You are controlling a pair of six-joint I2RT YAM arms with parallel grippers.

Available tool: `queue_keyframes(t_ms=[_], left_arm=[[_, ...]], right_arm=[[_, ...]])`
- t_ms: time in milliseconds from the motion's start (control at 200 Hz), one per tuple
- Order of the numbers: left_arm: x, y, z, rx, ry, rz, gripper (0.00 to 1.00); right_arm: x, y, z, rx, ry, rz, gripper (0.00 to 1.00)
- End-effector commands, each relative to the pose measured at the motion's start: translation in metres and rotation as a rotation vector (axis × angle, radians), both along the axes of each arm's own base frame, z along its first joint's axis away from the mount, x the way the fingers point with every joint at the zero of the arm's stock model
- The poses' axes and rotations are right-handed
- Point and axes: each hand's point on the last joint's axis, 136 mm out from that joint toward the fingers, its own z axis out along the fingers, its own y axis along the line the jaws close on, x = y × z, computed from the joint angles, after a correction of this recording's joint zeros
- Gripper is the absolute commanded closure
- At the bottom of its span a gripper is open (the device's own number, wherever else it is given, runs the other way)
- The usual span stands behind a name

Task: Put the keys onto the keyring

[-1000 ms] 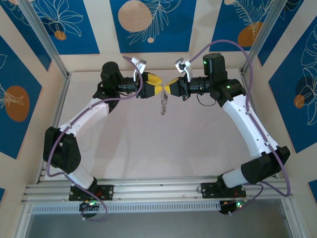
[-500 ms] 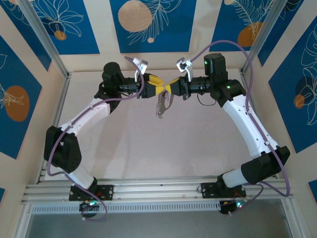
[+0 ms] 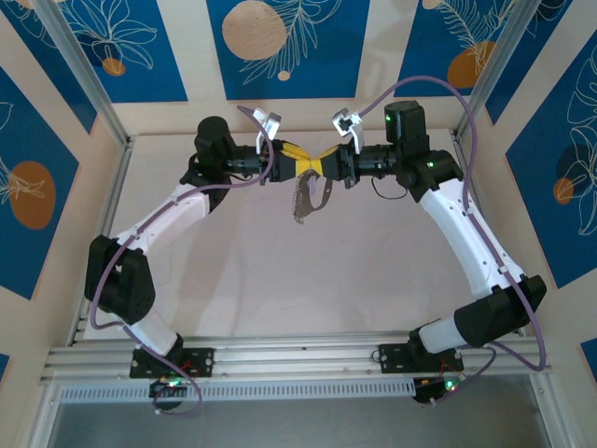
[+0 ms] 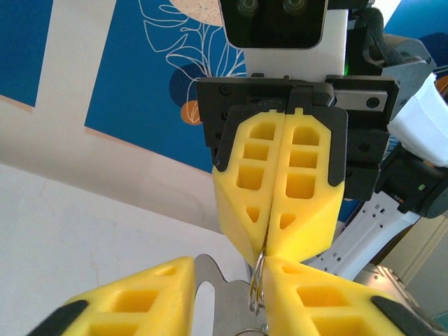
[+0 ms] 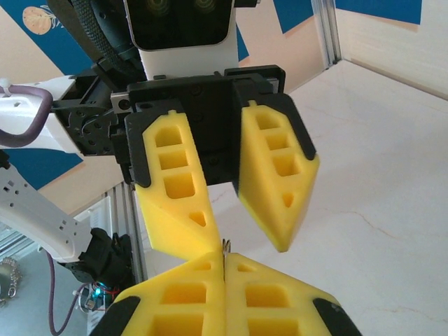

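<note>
Over the back of the table my two yellow-fingered grippers meet tip to tip. The right gripper [image 3: 324, 166] [image 5: 224, 260] is shut, pinching the thin wire of the keyring [image 4: 259, 280] [image 5: 224, 245] between its tips. The keyring [image 3: 317, 189] hangs below the meeting point, with the silvery keys [image 3: 300, 207] dangling from it. The left gripper [image 3: 306, 166] [image 4: 229, 274] is open, its fingers a little apart. One of its fingers [image 4: 329, 301] touches the ring wire. A flat silvery key [image 4: 213, 297] hangs below the gap between the left fingers.
The pale tabletop [image 3: 280, 280] lies under the arms. Aluminium posts [image 3: 84, 84] and blue patterned wall panels [image 3: 289, 42] stand around it. A rail [image 3: 298, 355] with the arm bases runs along the near edge.
The left gripper has edged right toward the right gripper and its fingers have narrowed. The hanging keyring has swung and spread out to the right. The right arm stays put.
</note>
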Motion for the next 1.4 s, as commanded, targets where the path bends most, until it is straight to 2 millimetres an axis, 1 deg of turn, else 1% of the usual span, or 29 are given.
queue_keyframes(t_ms=[0, 60, 95, 170, 220, 370, 545, 835, 1010, 1135, 1175, 1245, 1285, 1345, 1395], left_arm=[[-0.006, -0.004, 0.013, -0.022, -0.052, -0.029, 0.73], [-0.006, -0.004, 0.012, -0.022, -0.052, -0.031, 0.74], [-0.007, -0.004, 0.012, -0.022, -0.051, -0.034, 0.77], [-0.008, -0.004, 0.01, -0.02, -0.051, -0.037, 0.89], [-0.009, -0.004, 0.009, -0.018, -0.05, -0.041, 1.0], [-0.011, -0.003, 0.006, -0.011, -0.052, -0.039, 1.0], [-0.01, -0.002, 0.003, -0.005, -0.054, -0.018, 1.0], [-0.005, -0.001, -0.006, 0.027, -0.085, 0.11, 1.0], [-0.011, -0.003, -0.008, 0.03, -0.104, 0.084, 1.0], [-0.011, -0.003, -0.007, 0.013, -0.091, 0.079, 1.0], [-0.01, -0.003, -0.006, -0.002, -0.087, 0.081, 1.0], [-0.009, -0.003, -0.005, -0.017, -0.084, 0.089, 1.0], [-0.007, -0.003, -0.005, -0.024, -0.081, 0.096, 1.0], [-0.006, -0.003, -0.003, -0.041, -0.077, 0.101, 1.0], [-0.006, -0.002, 0.001, -0.062, -0.071, 0.098, 1.0]], right_arm=[[-0.013, -0.002, 0.015, 0.037, -0.022, 0.026, 1.0], [-0.012, -0.002, 0.015, 0.038, -0.023, 0.024, 1.0], [-0.013, -0.003, 0.016, 0.037, -0.026, 0.023, 1.0], [-0.011, -0.003, 0.015, 0.035, -0.025, 0.017, 1.0], [-0.011, -0.003, 0.016, 0.036, -0.028, 0.013, 1.0], [-0.007, -0.005, 0.016, 0.037, -0.023, -0.005, 1.0], [-0.007, -0.003, 0.016, 0.042, -0.014, 0.001, 1.0], [-0.007, -0.001, 0.016, 0.055, 0.006, 0.002, 1.0], [-0.003, 0.002, 0.012, 0.063, 0.029, -0.006, 1.0], [0.0, 0.003, 0.012, 0.075, 0.047, -0.016, 1.0], [0.001, 0.003, 0.013, 0.08, 0.05, -0.022, 0.94], [0.004, 0.0, 0.017, 0.091, 0.049, -0.046, 0.78], [0.006, -0.004, 0.021, 0.101, 0.045, -0.065, 0.71], [0.008, -0.013, 0.026, 0.123, 0.041, -0.096, 0.64], [0.01, -0.022, 0.031, 0.147, 0.036, -0.13, 0.62]])
